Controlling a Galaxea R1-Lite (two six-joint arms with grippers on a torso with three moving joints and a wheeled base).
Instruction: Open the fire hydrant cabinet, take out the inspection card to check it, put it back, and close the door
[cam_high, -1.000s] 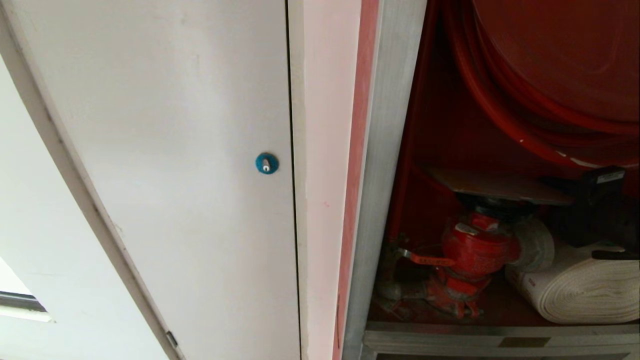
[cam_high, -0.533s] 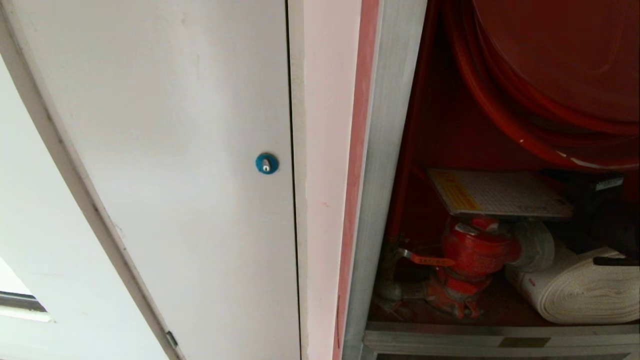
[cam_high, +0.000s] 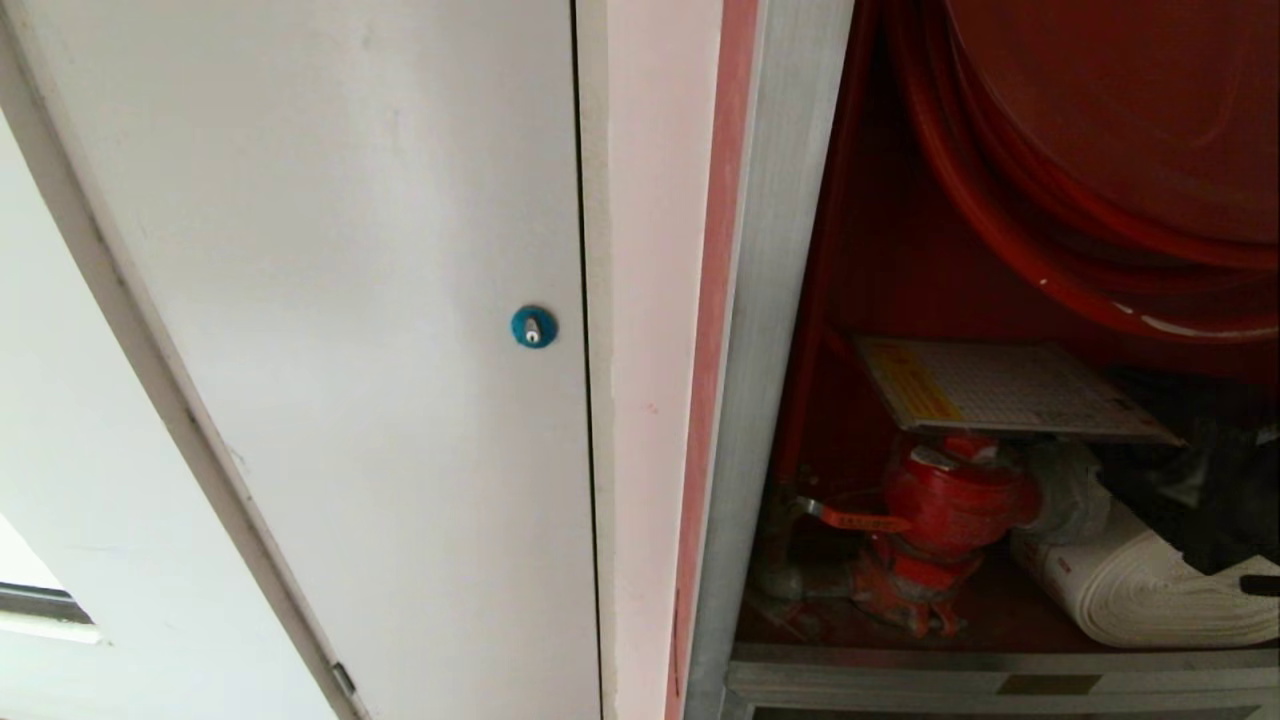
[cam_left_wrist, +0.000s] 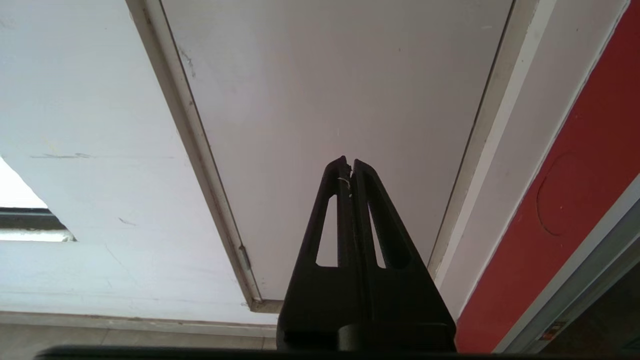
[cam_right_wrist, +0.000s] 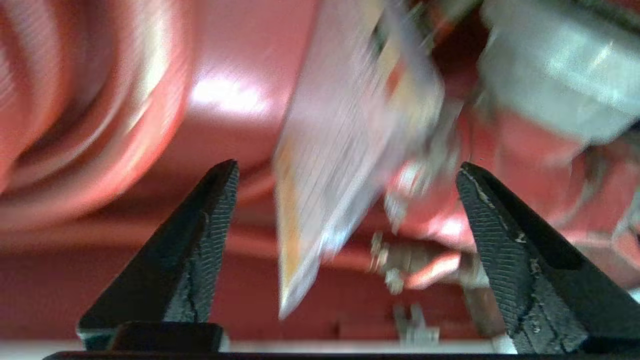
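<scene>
Facing the open fire hydrant cabinet (cam_high: 780, 330), silver frame edge on, red interior behind it. My right gripper (cam_right_wrist: 345, 170) is inside the cabinet, fingers (cam_right_wrist: 200, 250) spread wide with nothing between them; in the head view only a dark shape of it shows at the far right edge, above the hose.

The inspection card (cam_high: 1010, 388) lies flat on top of the red valve (cam_high: 950, 500), yellow band toward the frame side, gridded white sheet running off to the right. From my right wrist it appears as a blurred pale sheet ahead of the fingertips, apart from both.

Above the card: the red hose reel (cam_high: 1100, 130), filling the upper cabinet. Just beside the valve, on the cabinet floor: the white rolled hose (cam_high: 1130, 590).

Room notes: left of the cabinet frame a pale wall strip with a red edge, then a plain white panel (cam_high: 330, 300) with a small blue round lock (cam_high: 533, 326). The door itself I cannot see.

My left gripper (cam_left_wrist: 349, 167) is parked in front of that white panel, fingers pressed together, holding nothing.
</scene>
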